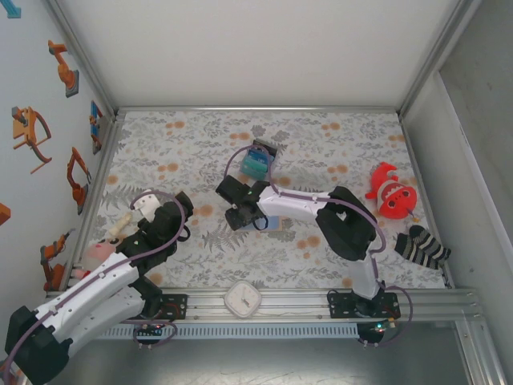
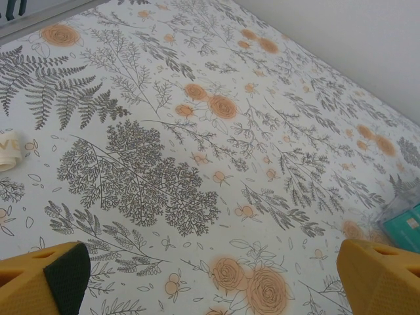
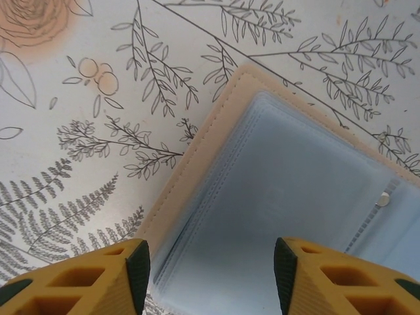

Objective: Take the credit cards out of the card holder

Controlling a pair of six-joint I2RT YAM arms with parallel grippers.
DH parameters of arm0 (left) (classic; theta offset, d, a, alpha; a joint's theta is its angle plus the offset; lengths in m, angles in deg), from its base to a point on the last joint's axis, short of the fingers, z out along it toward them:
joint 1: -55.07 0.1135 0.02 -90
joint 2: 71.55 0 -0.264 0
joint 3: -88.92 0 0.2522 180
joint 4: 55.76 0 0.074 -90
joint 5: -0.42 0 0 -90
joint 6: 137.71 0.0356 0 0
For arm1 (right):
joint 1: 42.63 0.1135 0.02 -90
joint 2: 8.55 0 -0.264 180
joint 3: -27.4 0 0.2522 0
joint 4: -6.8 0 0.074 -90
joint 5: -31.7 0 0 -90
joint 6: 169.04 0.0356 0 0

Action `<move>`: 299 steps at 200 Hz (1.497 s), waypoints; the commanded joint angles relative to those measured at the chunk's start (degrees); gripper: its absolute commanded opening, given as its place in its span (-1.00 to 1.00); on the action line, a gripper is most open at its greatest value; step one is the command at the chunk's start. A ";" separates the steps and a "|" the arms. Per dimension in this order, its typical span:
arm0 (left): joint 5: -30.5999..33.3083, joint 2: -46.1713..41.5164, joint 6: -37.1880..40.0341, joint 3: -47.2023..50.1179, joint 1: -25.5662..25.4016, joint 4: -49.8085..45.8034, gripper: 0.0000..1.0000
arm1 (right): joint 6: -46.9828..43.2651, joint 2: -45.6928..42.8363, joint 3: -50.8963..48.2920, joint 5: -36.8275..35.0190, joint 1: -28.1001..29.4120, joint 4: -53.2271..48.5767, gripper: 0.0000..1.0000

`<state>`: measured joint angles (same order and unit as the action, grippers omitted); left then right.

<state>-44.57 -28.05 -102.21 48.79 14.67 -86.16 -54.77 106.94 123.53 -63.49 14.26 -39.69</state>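
The card holder (image 3: 197, 164) lies open on the flowered cloth, with a tan stitched border and pale blue clear sleeves (image 3: 289, 197) inside. I cannot tell the credit cards from the sleeves. My right gripper (image 3: 211, 269) hangs just above the inner face, open, its yellow fingers (image 3: 125, 275) apart with nothing between them. From above, the right gripper (image 1: 235, 210) is at the table's middle, and a sliver of the card holder (image 1: 278, 227) shows under its forearm. My left gripper (image 2: 210, 282) is open over bare cloth at the left (image 1: 178, 218).
A teal-and-black block (image 1: 256, 160) stands just behind the right gripper, its edge (image 2: 407, 226) also showing at the right of the left wrist view. A red toy (image 1: 391, 195) and a striped sock (image 1: 422, 247) lie right. A white clock (image 1: 242, 299) sits on the front rail. A tape roll (image 2: 8, 149) lies left.
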 commanded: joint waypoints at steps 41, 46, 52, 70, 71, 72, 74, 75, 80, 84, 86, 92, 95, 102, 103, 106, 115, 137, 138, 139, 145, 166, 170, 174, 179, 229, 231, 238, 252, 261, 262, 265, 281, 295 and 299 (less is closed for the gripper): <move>1.22 -0.82 -0.27 0.09 0.36 -2.19 0.94 | 2.79 0.56 -2.66 0.97 -0.43 -0.10 -0.08; 1.22 -0.85 -0.33 0.14 0.38 -2.22 0.94 | 3.00 0.37 -2.94 1.35 -0.57 0.22 -0.11; 1.22 -1.02 -0.28 0.09 0.34 -2.26 0.94 | 3.19 0.07 -3.37 1.66 -0.67 0.57 -0.13; 1.12 -1.35 -0.23 0.18 0.41 -2.40 0.94 | 3.58 -0.76 -4.31 1.86 -1.07 1.37 -0.19; 1.12 -1.38 -0.20 0.18 0.41 -2.41 0.94 | 3.58 -0.82 -4.36 1.81 -1.12 1.41 -0.20; 1.13 -1.39 -0.18 0.18 0.37 -2.33 0.94 | 3.54 -0.84 -4.38 1.83 -1.14 1.42 -0.20; 1.13 -1.38 -0.11 0.18 0.40 -2.34 0.94 | 3.51 -0.86 -4.45 1.80 -1.13 1.44 -0.21; 1.13 -1.44 -0.09 0.18 0.36 -2.30 0.94 | 3.55 -0.87 -4.47 1.78 -1.15 1.44 -0.21; 1.14 -1.47 -0.03 0.09 0.39 -2.34 0.94 | 3.58 -0.96 -4.57 1.70 -1.24 1.49 -0.24; 1.13 -1.52 0.13 0.10 0.36 -2.40 0.94 | 3.58 -1.05 -4.63 1.68 -1.31 1.46 -0.25; 1.13 -1.61 0.11 0.09 0.40 -2.38 0.94 | 3.56 -1.07 -4.66 1.68 -1.33 1.45 -0.26; 1.13 -1.67 0.25 0.02 0.38 -2.49 0.94 | 3.54 -1.13 -4.75 1.54 -1.42 1.44 -0.28; 1.05 -1.67 0.30 -0.07 0.39 -2.52 0.93 | 3.57 -1.14 -4.82 1.45 -1.50 1.50 -0.30; 1.12 -1.75 0.30 -0.24 0.39 -2.70 0.94 | 3.53 -1.27 -5.01 1.50 -1.62 1.60 -0.34; 1.13 -1.71 0.37 -0.25 0.36 -2.74 0.94 | 3.52 -1.29 -5.02 1.54 -1.61 1.61 -0.35; 1.13 -1.75 0.44 -0.30 0.34 -2.76 0.94 | 3.56 -1.35 -5.09 1.58 -1.63 1.63 -0.36; 1.13 -1.76 0.60 -0.51 0.40 -2.95 0.93 | 3.53 -1.53 -5.20 1.74 -1.73 1.77 -0.42; 1.04 -1.53 1.22 -1.08 0.41 -3.22 0.94 | 3.41 -2.19 -5.42 2.20 -1.89 2.06 -0.58; 1.04 -1.51 1.18 -1.11 0.41 -3.22 0.94 | 3.41 -2.24 -5.44 2.20 -1.87 2.06 -0.59; 1.04 -1.50 1.17 -1.13 0.37 -3.22 0.94 | 3.41 -2.26 -5.50 2.20 -1.91 2.06 -0.59; 1.06 -1.47 1.32 -1.29 0.40 -3.27 0.94 | 3.34 -2.51 -5.55 2.16 -1.87 2.12 -0.62; 0.74 -1.08 1.87 -1.70 0.33 -3.21 0.94 | 3.24 -3.73 -5.72 2.03 -1.95 2.30 -0.67; 0.63 -1.03 2.02 -1.83 0.40 -3.11 0.94 | 3.26 -3.96 -5.76 1.96 -1.95 2.32 -0.68; 0.45 -1.04 2.16 -1.92 0.40 -2.93 0.94 | 3.26 -4.22 -5.89 1.86 -1.95 2.35 -0.68; 0.27 -0.97 2.41 -1.97 0.38 -2.68 0.94 | 3.32 -4.57 -5.98 1.70 -1.95 2.32 -0.69; -3.95 -0.03 7.71 -2.44 0.34 2.27 0.94 | 4.12 -8.25 -8.29 -0.08 -2.87 2.32 -0.69; -4.21 0.15 8.09 -2.50 0.37 2.55 0.94 | 4.20 -8.43 -8.39 -0.15 -2.91 2.39 -0.68; -5.22 0.58 9.13 -2.63 0.43 3.47 0.94 | 4.43 -9.11 -8.85 -0.32 -3.17 2.32 -0.65; -7.37 2.02 11.19 -3.35 0.48 4.94 0.94 | 4.88 -10.18 -9.76 -0.89 -3.64 2.38 -0.57; -8.83 3.31 12.35 -4.17 0.50 5.54 0.94 | 4.99 -10.93 -10.41 -1.45 -3.92 2.32 -0.54; -8.95 3.45 12.51 -4.24 0.50 5.60 0.93 | 5.04 -10.95 -10.49 -1.51 -3.99 2.32 -0.53; -9.61 3.98 12.88 -4.56 0.52 5.79 0.94 | 5.02 -11.23 -10.74 -1.70 -4.04 2.34 -0.52; -13.28 7.00 15.01 -6.13 0.61 7.04 0.93 | 5.17 -12.41 -11.94 -2.57 -4.69 2.41 -0.48; -16.43 10.18 16.52 -7.79 0.73 7.99 0.94 | 5.32 -13.16 -12.93 -2.72 -5.55 2.45 -0.46; -17.45 11.07 16.88 -8.19 0.75 8.31 0.94 | 5.35 -13.33 -13.20 -2.65 -5.82 2.41 -0.45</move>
<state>-54.95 -20.90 -90.43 44.09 15.02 -81.42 -50.49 96.12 112.21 -64.00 9.76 -36.26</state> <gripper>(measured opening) 0.968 0.267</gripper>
